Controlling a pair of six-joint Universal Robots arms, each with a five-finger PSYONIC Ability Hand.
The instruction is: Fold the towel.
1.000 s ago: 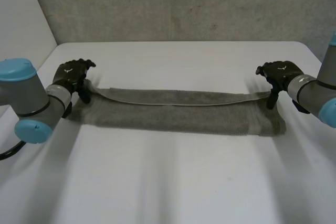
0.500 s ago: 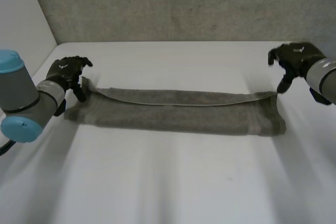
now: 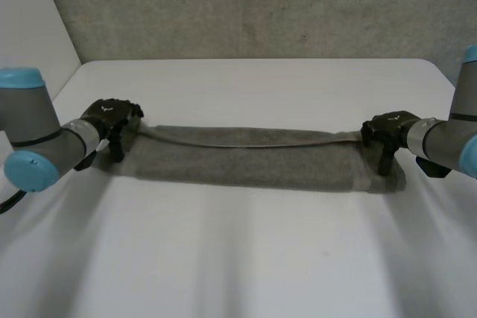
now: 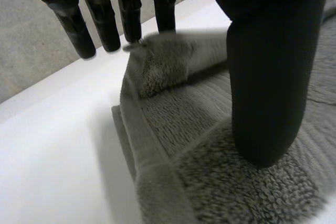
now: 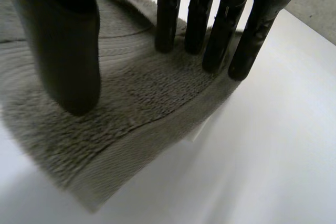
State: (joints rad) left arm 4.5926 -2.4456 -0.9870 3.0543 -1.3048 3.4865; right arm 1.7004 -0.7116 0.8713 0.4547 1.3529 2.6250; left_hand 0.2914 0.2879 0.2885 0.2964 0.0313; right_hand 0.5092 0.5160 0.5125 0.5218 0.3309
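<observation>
- The towel (image 3: 246, 158) is lying as a long folded strip across the middle of the table (image 3: 246, 258), with its upper layer's far edge lifting slightly.
- The left hand (image 3: 110, 115) is moving at the towel's left end, released. Its fingers (image 4: 128, 9) are reaching straight to a raised corner, and its thumb (image 4: 268, 77) is pressing down on the layer beneath.
- The right hand (image 3: 387, 128) is moving at the right end, closing. Its straight fingers (image 5: 168, 14) are touching the pile near the short edge, and its thumb (image 5: 68, 51) is hanging just over the cloth.
</observation>
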